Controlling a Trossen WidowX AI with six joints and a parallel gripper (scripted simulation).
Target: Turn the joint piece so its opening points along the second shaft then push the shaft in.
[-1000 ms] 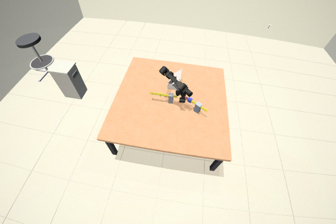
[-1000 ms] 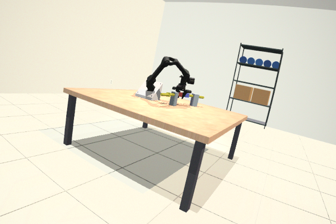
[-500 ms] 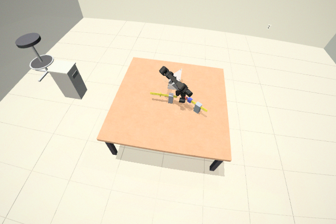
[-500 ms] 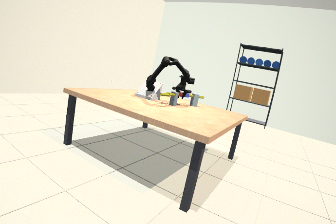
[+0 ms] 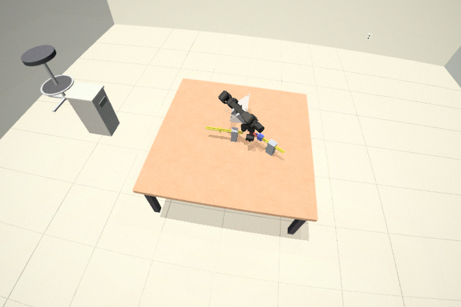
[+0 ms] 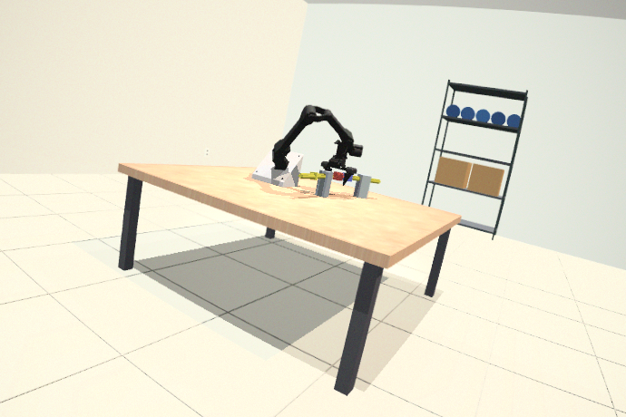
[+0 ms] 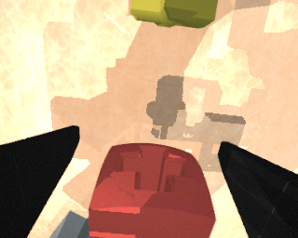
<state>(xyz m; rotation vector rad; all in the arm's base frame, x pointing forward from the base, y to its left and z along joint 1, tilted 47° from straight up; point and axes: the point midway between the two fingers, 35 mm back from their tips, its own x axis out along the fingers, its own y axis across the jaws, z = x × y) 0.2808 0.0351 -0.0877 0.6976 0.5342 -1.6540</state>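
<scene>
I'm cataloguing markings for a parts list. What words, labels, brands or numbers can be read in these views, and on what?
None can be read.
Dark panel on the grey floor cabinet: too small and blurred to show any characters.
Small white wall plate: dark marks only, no text.
Brown cardboard boxes on the black metal shelf rack: no visible print.

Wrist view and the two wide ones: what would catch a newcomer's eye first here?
In the wrist view, the red joint piece fills the lower middle, with the open gripper standing clear on both sides of it and a yellow shaft end at the top edge. In the wide views, the black arm arches over two grey blocks mid-table. A shelf rack with blue balls stands by the far wall.
</scene>
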